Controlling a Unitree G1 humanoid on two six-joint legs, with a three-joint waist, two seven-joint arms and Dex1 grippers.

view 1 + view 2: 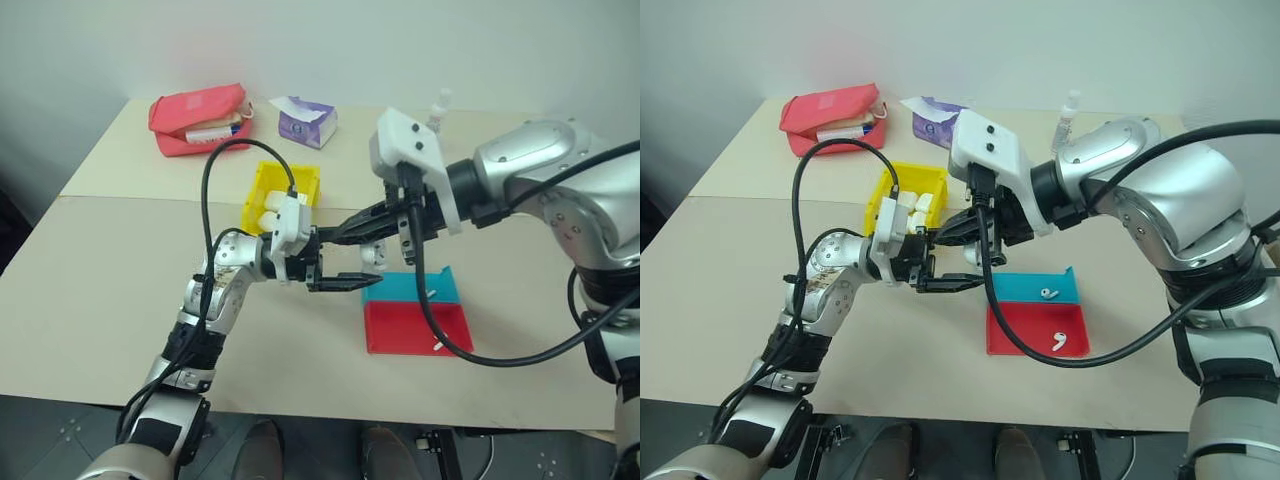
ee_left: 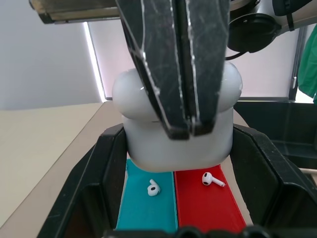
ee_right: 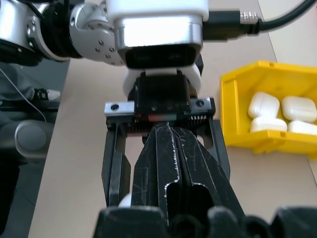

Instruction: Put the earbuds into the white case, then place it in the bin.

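Left wrist view: left tool (image 2: pixel 176 148) grips white case (image 2: pixel 148 144).

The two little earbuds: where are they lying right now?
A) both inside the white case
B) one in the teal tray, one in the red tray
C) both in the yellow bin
B: one earbud lies in the teal tray, the other earbud in the red tray.
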